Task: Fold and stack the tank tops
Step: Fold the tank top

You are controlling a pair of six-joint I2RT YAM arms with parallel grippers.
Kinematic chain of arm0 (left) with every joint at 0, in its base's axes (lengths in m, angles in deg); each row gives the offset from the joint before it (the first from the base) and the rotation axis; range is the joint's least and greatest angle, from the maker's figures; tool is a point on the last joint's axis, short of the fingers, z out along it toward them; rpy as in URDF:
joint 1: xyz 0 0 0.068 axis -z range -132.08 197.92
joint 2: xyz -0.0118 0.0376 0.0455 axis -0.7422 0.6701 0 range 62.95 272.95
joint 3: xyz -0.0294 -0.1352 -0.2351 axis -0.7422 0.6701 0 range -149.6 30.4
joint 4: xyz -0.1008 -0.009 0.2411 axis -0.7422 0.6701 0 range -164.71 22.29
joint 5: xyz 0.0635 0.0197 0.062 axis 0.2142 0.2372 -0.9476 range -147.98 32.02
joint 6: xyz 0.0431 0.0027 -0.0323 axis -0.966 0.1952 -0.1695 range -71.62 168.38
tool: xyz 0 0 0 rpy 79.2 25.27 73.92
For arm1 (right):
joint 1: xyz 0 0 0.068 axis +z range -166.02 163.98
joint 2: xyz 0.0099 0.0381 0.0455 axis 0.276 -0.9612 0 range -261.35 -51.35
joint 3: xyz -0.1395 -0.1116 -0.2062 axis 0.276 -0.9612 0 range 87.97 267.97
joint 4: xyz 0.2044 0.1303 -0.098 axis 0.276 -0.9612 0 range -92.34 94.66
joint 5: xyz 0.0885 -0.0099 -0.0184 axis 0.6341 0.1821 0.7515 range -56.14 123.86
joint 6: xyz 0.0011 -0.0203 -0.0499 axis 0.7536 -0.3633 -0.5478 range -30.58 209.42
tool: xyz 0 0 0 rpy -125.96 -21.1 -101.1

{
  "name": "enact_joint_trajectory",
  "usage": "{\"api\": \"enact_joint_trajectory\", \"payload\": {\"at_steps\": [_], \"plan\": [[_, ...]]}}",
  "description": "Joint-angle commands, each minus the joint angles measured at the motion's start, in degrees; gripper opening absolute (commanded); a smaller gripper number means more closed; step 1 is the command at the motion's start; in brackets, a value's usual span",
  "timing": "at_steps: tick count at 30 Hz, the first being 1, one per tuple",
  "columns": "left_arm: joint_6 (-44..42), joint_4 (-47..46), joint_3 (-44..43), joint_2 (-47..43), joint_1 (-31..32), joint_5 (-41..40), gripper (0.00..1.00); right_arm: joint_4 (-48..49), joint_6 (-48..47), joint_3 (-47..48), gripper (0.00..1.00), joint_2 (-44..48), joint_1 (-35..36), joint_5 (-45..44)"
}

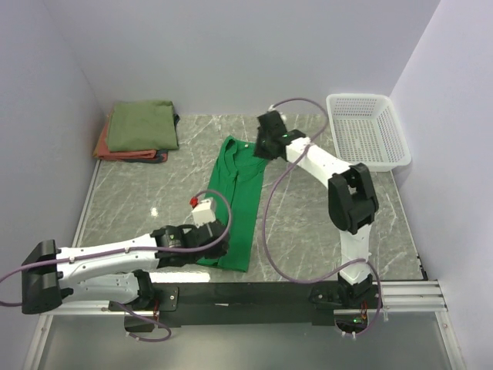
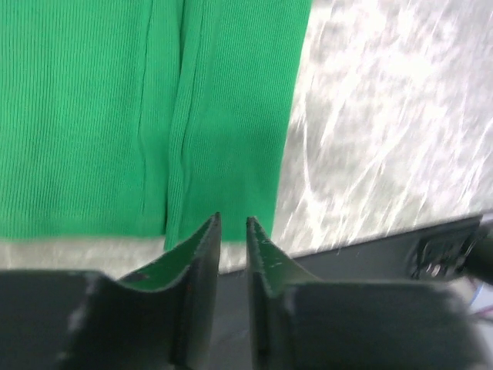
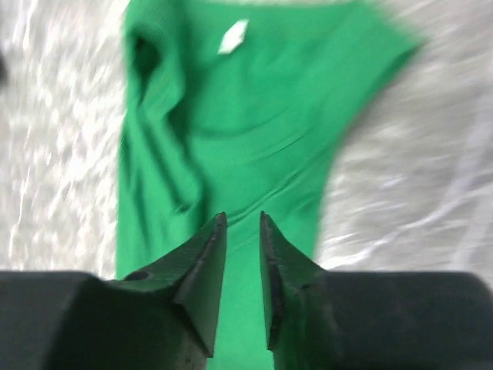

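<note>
Bright green tank top [image 1: 233, 202] lay as a long strip on table [image 1: 139, 200], L gripper [image 2: 233, 221] over hem & R gripper [image 3: 243, 216] over neck, both cracked open w/ nothing held, prob. to fold it crosswise.

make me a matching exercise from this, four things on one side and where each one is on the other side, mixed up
Things
1. bright green tank top
2. olive top
3. rust-red top
4. white mesh basket

Places
A. far right corner of the table
B. far left, underneath another top
C. laid out long in the middle
D. far left, folded, lying on another top

Pairs: 1-C, 2-D, 3-B, 4-A
</note>
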Motion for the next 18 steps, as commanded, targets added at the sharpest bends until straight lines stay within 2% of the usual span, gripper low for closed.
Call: {"api": "enact_joint_trajectory", "payload": {"at_steps": [1, 4, 6, 12, 18], "plan": [[-7.75, -7.53, -2.59, 2.70, -4.44, 5.39, 0.20, 1.55, 0.43, -2.14, 0.29, 2.87, -5.08, -0.24], [-11.36, -10.88, -4.35, 6.82, -7.69, 7.08, 0.15, 3.48, 0.87, -3.90, 0.31, 2.69, -7.64, 1.43], [-13.29, -12.63, -5.67, 10.52, -8.58, 9.10, 0.12, 3.40, 0.61, -2.76, 0.37, 1.12, -9.14, 2.40], [-15.67, -15.62, -6.55, 18.61, -9.37, 12.97, 0.05, 2.51, 1.22, 2.69, 0.44, -4.51, -10.73, 3.89], [-15.93, -18.17, -5.23, 22.21, -9.64, 15.43, 0.02, 3.65, 3.33, 4.98, 0.44, -8.29, -11.34, 4.34]]}}
